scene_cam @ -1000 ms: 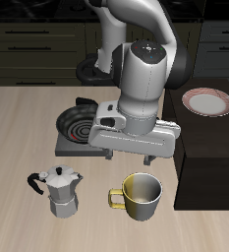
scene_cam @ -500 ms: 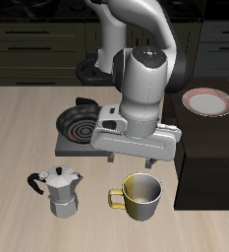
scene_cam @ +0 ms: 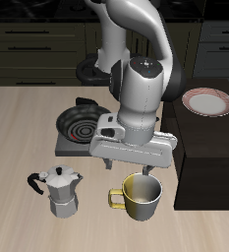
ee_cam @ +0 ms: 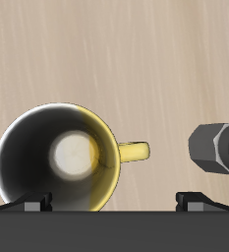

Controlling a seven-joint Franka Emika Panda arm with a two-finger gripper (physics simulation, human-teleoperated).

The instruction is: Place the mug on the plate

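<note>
Nothing is done yet: the yellow-olive mug (scene_cam: 139, 197) stands ungrasped on the desk (scene_cam: 18, 138) beside the moka pot (scene_cam: 61, 191), well apart from the white plate (scene_cam: 207, 101). The gripper (ee_cam: 111, 204) has dropped closer since the earlier frame, fingers (ee_cam: 35, 205) spread above the mug's rim.

The pincer (scene_cam: 133, 166) hung just above the mug (scene_cam: 139, 197), its open jaws leaving the mug's mouth unobstructed. At the mug's nine o'clock the moka pot (scene_cam: 60, 191) stood near, narrowing the gap on the handle side. At eleven o'clock the frying pan (scene_cam: 80, 125) blocked passage. The plate (scene_cam: 206, 102), at one o'clock, stood well apart, nothing on it.
</note>
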